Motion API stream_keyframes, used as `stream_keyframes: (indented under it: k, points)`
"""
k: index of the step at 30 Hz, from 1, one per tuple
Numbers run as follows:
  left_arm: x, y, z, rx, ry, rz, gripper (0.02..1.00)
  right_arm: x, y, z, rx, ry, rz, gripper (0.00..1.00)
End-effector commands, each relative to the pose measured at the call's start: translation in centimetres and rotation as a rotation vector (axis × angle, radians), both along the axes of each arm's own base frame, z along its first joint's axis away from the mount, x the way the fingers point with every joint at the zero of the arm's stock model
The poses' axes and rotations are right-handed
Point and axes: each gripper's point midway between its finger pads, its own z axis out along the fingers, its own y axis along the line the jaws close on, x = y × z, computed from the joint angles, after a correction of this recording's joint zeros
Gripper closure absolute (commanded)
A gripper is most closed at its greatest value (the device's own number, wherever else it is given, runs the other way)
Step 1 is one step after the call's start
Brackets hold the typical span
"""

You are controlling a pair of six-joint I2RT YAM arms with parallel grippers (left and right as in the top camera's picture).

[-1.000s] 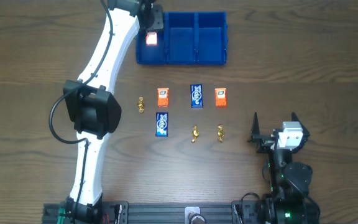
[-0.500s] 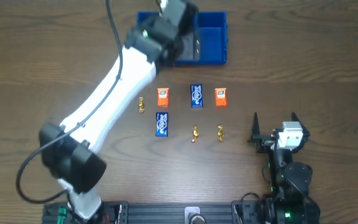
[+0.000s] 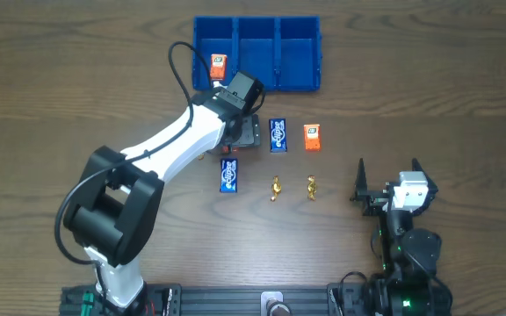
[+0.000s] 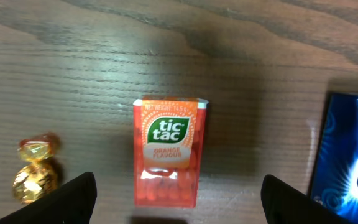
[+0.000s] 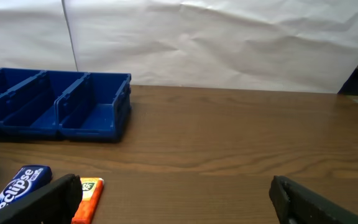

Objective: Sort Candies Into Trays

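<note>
A blue three-compartment tray [image 3: 298, 54] stands at the far side, with one orange candy box [image 3: 219, 63] in its left compartment. My left gripper [image 3: 241, 134] hovers open over a second orange box [image 4: 169, 152], its fingers [image 4: 82, 199] on either side of the box and above it. Beside that box lie a gold wrapped candy [image 4: 37, 174] and a blue mint pack [image 4: 347, 155]. A third orange box [image 3: 312, 136], another blue pack [image 3: 229, 174] and two gold candies [image 3: 276, 188] [image 3: 311, 186] lie on the table. My right gripper [image 3: 387, 180] rests open near its base.
The right wrist view shows the tray [image 5: 55, 102], a blue pack [image 5: 20, 186] and an orange box [image 5: 89, 190] ahead of my right gripper [image 5: 179, 211]. A white backdrop stands behind the brown wooden table [image 3: 429, 88], which is bare on the right.
My left arm let go of an orange box in the tray's left compartment, then swung back and down over the orange box in the row. The right arm stayed still.
</note>
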Motion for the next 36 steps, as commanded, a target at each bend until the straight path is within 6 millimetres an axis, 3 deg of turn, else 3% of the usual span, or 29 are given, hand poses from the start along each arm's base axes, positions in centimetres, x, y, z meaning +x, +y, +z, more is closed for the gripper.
stream_keyframes:
  k: [1, 6, 11, 15, 17, 22, 24, 25, 27, 28, 31, 36]
  points:
    - [-0.3, 0.3, -2.6, 0.026, 0.048, 0.008, 0.176, 0.0, 0.1, -0.1, -0.012, 0.004, 0.008, 0.003]
    - [-0.4, 0.7, -3.4, 0.037, 0.064, 0.015, 0.220, 0.0, 0.1, -0.1, -0.012, 0.004, 0.008, 0.003]
    - [-0.3, 0.8, -3.4, 0.035, 0.067, 0.020, 0.612, 0.0, 0.1, -0.1, -0.012, 0.003, 0.008, 0.003]
    - [-0.1, 0.6, -3.1, 0.024, 0.058, 0.024, 0.687, 0.0, 0.1, -0.1, -0.012, 0.003, 0.008, 0.003]
    - [0.6, 0.4, -1.7, 0.009, 0.022, 0.029, 0.693, 0.0, 0.1, -0.1, -0.012, 0.003, 0.008, 0.003]
    - [4.5, 0.7, 8.8, -0.009, -0.251, 0.046, 0.702, 0.0, 0.1, -0.1, -0.012, 0.004, 0.008, 0.003]
    - [7.2, 1.7, 15.1, -0.001, -0.387, 0.046, 0.702, 0.0, 0.1, -0.1, -0.012, 0.003, 0.008, 0.003]
    - [8.6, 2.1, 17.4, -0.001, -0.431, 0.036, 0.706, 0.0, 0.1, -0.1, -0.012, 0.003, 0.008, 0.003]
    - [11.5, 3.0, 20.2, 0.003, -0.485, 0.024, 0.702, 0.0, 0.1, -0.1, -0.012, 0.003, 0.008, 0.003]
    - [12.6, 3.2, 20.7, 0.001, -0.489, 0.015, 0.702, 0.0, 0.1, -0.1, -0.012, 0.003, 0.008, 0.003]
    - [15.5, 3.9, 19.3, 0.016, -0.438, -0.005, 0.682, 0.0, 0.1, -0.1, -0.012, 0.003, 0.008, 0.003]
    - [17.6, 4.1, 13.9, 0.029, -0.327, -0.029, 0.680, 0.0, 0.1, -0.1, -0.012, 0.003, 0.008, 0.003]
